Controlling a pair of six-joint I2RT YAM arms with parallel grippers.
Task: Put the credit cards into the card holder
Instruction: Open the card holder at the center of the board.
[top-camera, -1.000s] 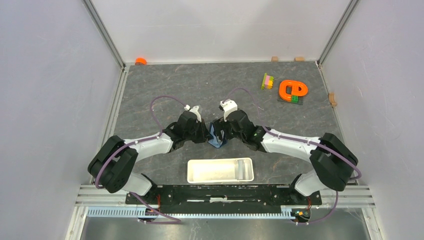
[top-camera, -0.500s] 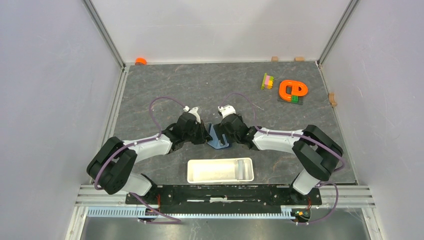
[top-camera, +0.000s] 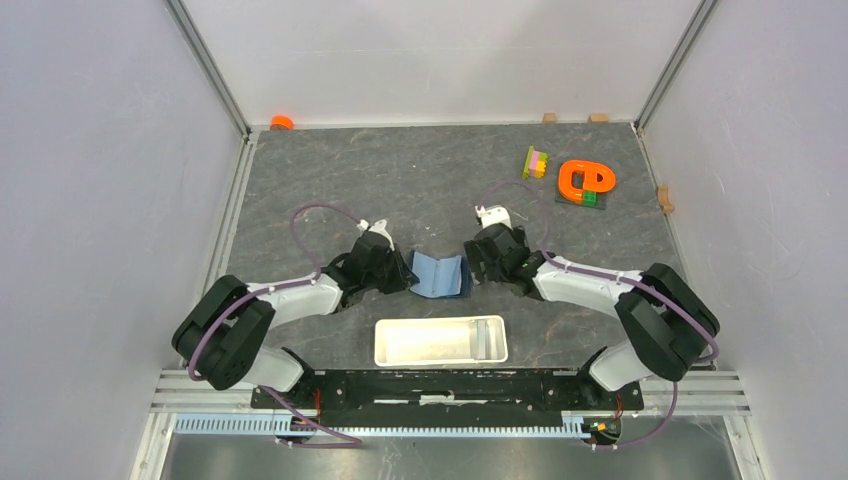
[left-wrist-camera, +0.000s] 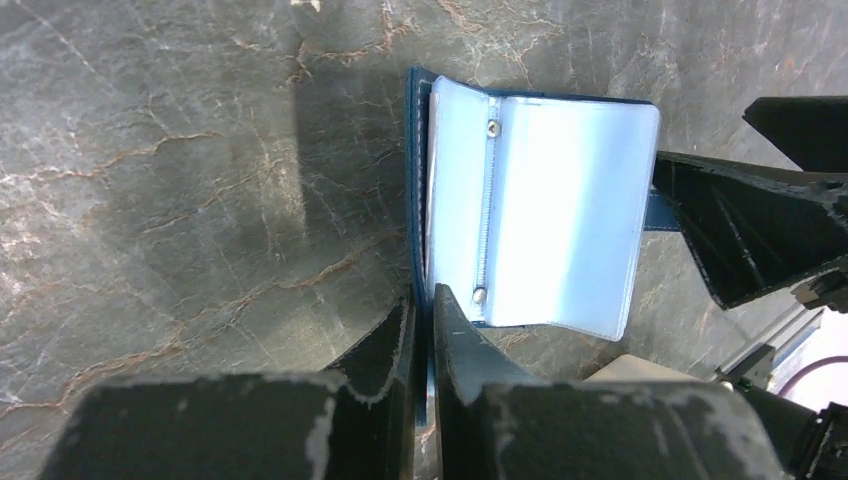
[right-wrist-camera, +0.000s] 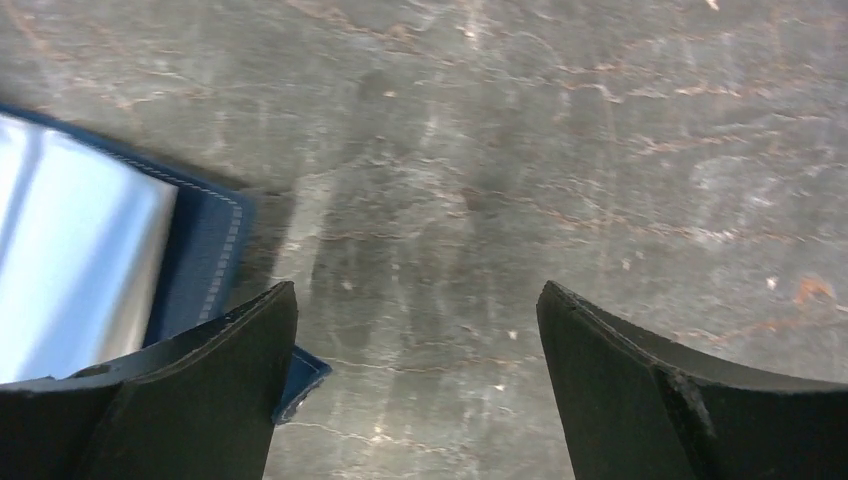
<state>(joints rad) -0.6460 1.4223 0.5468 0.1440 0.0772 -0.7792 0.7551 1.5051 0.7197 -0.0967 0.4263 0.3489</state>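
Left wrist view shows the left pincer (left-wrist-camera: 422, 300) nipped shut on one edge of the card holder (left-wrist-camera: 560, 210), which lies open on the bench (top-camera: 400, 170), mid-width toward the near edge. Right pincer (right-wrist-camera: 415, 292) gapes wide, gripping nothing. With only one side held, I reckon the free flap could fold shut or the holder could skid.

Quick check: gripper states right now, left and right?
Left gripper: jaws shut on the card holder edge.
Right gripper: jaws open, holding nothing.
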